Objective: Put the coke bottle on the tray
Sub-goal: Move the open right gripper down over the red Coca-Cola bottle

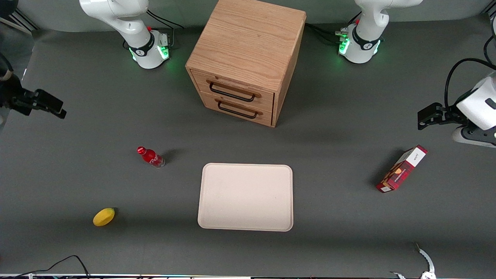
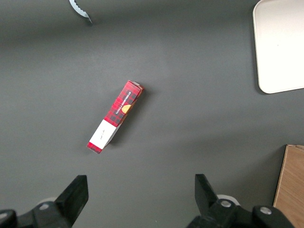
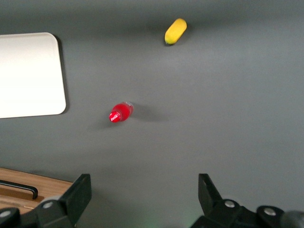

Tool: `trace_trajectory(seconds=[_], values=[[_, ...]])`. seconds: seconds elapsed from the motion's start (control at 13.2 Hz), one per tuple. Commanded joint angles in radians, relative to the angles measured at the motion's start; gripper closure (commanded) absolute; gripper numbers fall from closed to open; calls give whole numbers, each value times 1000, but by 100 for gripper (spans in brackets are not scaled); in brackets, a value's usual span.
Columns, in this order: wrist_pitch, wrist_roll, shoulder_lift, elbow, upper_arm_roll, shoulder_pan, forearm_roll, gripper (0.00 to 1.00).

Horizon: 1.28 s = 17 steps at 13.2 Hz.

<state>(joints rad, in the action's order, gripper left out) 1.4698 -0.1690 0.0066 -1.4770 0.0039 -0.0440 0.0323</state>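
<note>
On the surface, front view: one coke bottle, small, glossy red plastic with a red cap and clear base, stands upright on the matte dark grey surface, beside the tray and apart from it, toward the working arm's end.
Tray: one tray, flat, pale beige-pink, rounded corners, low rim, lying in front of the cabinet.
Cabinet: one wooden cabinet, grained oak, two drawers with black wire handles.
Other things: one smooth yellow fruit (lemon-like), nearer the camera than the bottle; one red-and-white plaid carton toward the parked arm's end.
Gripper, front view: gripper, black, up at the working arm's edge, well apart from the bottle.
Left wrist view: carton lying flat, a tray corner and a wooden cabinet edge.
Right wrist view: gripper with its two black fingers spread wide, holding nothing, above the bare surface; bottle, tray, fruit and a cabinet drawer front.
</note>
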Motion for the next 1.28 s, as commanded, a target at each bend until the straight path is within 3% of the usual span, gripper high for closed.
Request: trace_trajectory(seconds=[0.0,0.53,0.75,0.91,1.21], values=[[3,22,-5,-25,-10,-1,-37,0],[-65,16,111,131,-7,-23,-45,0],[-65,31,121,114,33,-22,-40,0],[7,25,150,69,39,-19,-45,0],[326,16,111,-233,76,-13,-49,0]])
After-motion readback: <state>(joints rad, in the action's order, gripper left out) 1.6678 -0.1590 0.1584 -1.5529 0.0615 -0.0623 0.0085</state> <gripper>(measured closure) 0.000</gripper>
